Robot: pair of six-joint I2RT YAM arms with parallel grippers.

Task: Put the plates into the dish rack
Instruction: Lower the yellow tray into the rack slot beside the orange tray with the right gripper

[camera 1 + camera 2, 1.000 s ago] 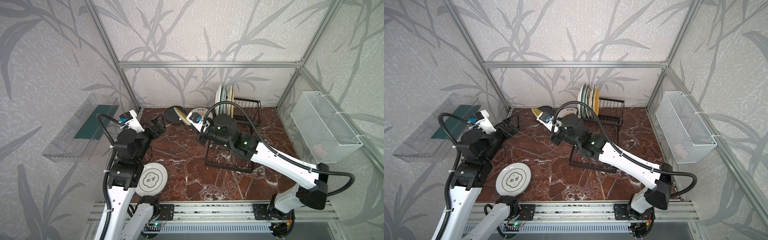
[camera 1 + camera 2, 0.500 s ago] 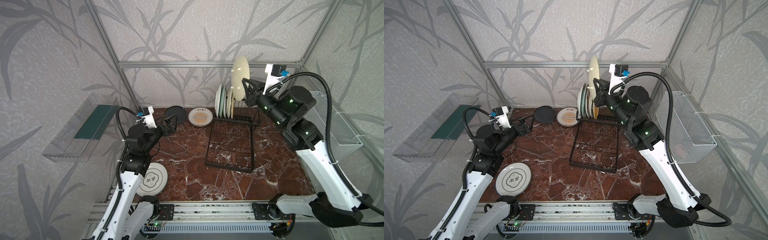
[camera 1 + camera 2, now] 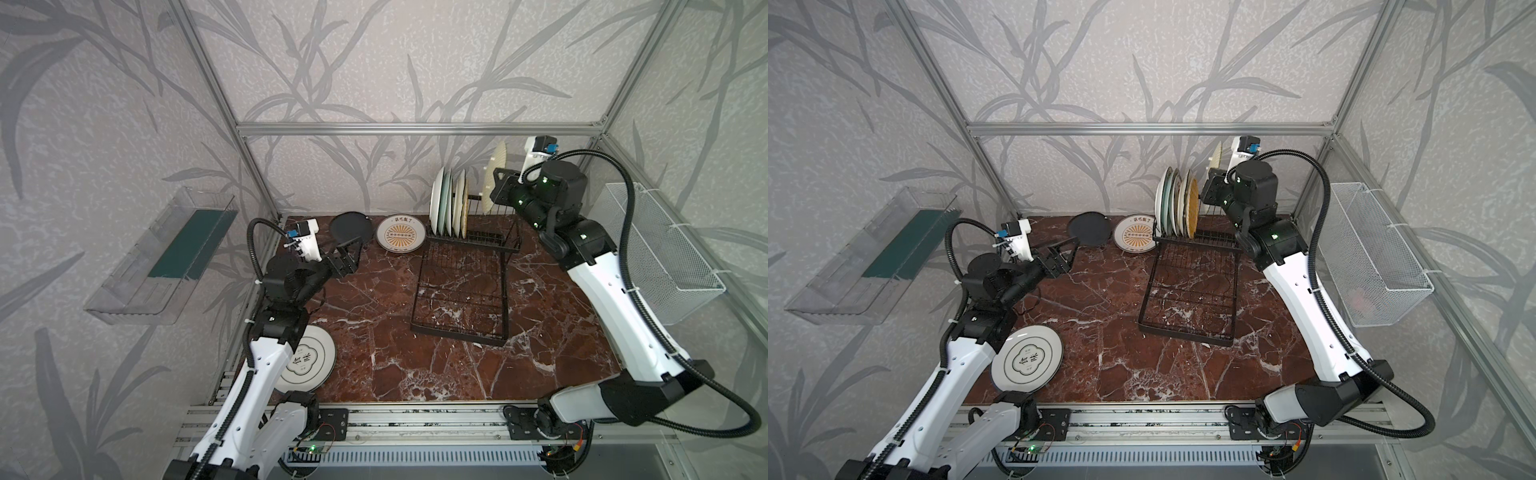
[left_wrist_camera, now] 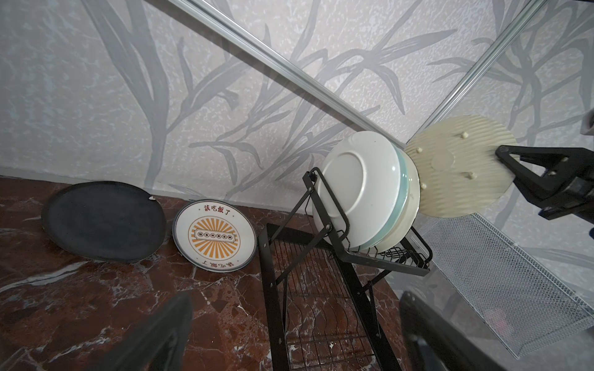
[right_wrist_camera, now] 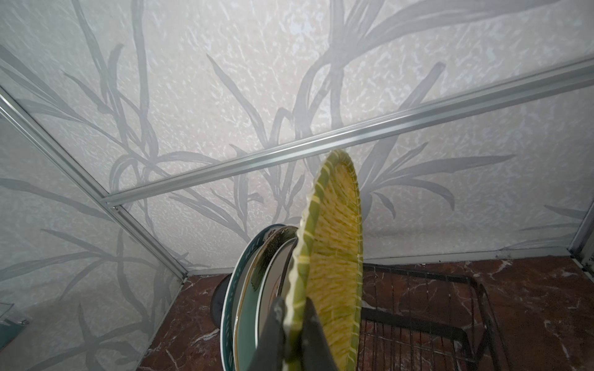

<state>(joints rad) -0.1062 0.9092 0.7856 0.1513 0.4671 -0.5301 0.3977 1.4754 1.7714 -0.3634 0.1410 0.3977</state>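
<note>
My right gripper is shut on the rim of a yellow woven-pattern plate, held on edge above the raised end of the black dish rack. It hangs just right of several plates standing in the slots. The held plate also shows in the left wrist view. My left gripper is open and empty, raised beside a matte black plate. An orange-sunburst plate lies next to that one. A white dark-rimmed plate lies by the left arm's base.
A clear plastic bin hangs on the left wall and a white mesh basket on the right wall. The rack's flat grid tray holds nothing. Aluminium frame posts stand at the back corners.
The right arm carried the woven plate from the back left up over the rack, then lowered it a little beside the standing plates. The left gripper moved right towards the black plate.
</note>
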